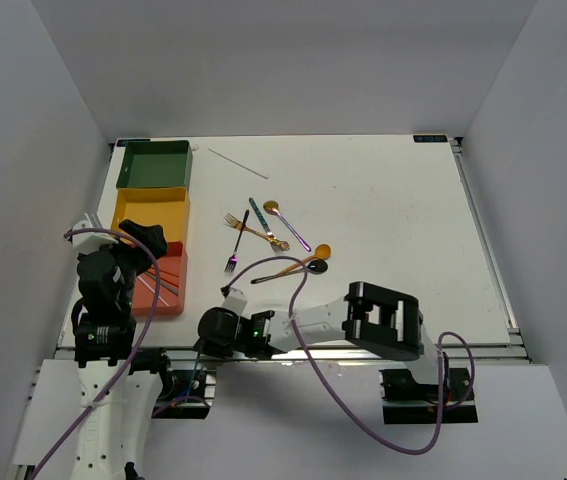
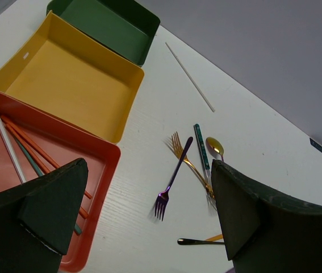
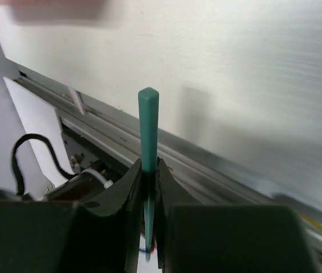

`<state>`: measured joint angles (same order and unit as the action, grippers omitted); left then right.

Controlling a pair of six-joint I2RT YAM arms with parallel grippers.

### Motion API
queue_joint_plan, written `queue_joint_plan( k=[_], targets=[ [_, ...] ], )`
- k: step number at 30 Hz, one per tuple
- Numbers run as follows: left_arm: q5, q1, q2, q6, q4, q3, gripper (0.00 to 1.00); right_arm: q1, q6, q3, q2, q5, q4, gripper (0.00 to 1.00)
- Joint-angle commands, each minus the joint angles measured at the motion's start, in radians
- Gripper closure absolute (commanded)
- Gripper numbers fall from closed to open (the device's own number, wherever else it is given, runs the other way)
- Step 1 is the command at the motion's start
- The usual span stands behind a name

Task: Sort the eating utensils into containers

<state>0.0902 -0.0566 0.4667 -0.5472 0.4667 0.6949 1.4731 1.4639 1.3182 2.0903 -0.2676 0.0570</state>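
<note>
My left gripper (image 1: 141, 255) hovers over the orange-red tray (image 1: 168, 305), open and empty; in its wrist view its jaws stand wide apart (image 2: 149, 227). That tray (image 2: 101, 187) holds white, orange and teal chopsticks (image 2: 21, 148). The yellow tray (image 2: 64, 79) and the green tray (image 2: 104, 25) look empty. My right gripper (image 1: 213, 330) lies low at the table's near edge, shut on a teal chopstick (image 3: 148, 131) that points up from its jaws (image 3: 148, 170). A purple fork (image 2: 172, 179), gold fork (image 2: 186, 159), teal utensil (image 2: 201, 149) and gold spoon (image 2: 214, 147) lie mid-table.
A white chopstick (image 1: 238, 163) lies near the green tray. An orange spoon (image 1: 308, 260) and a black spoon (image 1: 293, 272) lie close to the right arm. The metal rail of the table's near edge (image 3: 206, 165) runs just past the right gripper.
</note>
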Motion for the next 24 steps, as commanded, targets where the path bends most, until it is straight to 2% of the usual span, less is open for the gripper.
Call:
queue_joint_plan(
  k=[1,6,11,14,18,19,24],
  targets=[
    [0.003,-0.003,-0.011,-0.003,-0.003,-0.005,0.02,0.001,-0.033,-0.066,-0.134,-0.099,-0.006,1.0],
    [-0.004,-0.002,-0.008,-0.005,-0.007,-0.006,0.02,-0.023,-0.095,-0.148,-0.275,-0.212,-0.008,1.0],
    [-0.003,-0.003,0.0,-0.005,-0.007,-0.008,0.02,-0.075,-0.174,-0.166,-0.322,-0.237,-0.019,1.0],
    [0.006,-0.002,0.0,-0.005,-0.002,-0.006,0.02,-0.102,-0.262,-0.16,-0.322,-0.234,0.036,1.0],
    [0.022,-0.002,-0.023,-0.008,-0.002,-0.006,0.02,-0.128,-0.417,-0.05,-0.254,-0.208,0.095,1.0],
    [0.034,-0.002,-0.034,-0.01,0.0,-0.006,0.02,-0.138,-0.509,-0.024,-0.239,-0.185,0.146,1.0],
    [0.138,-0.003,-0.069,-0.034,0.036,0.005,0.02,-0.209,-0.651,0.16,-0.156,-0.061,0.187,1.0]
  ],
)
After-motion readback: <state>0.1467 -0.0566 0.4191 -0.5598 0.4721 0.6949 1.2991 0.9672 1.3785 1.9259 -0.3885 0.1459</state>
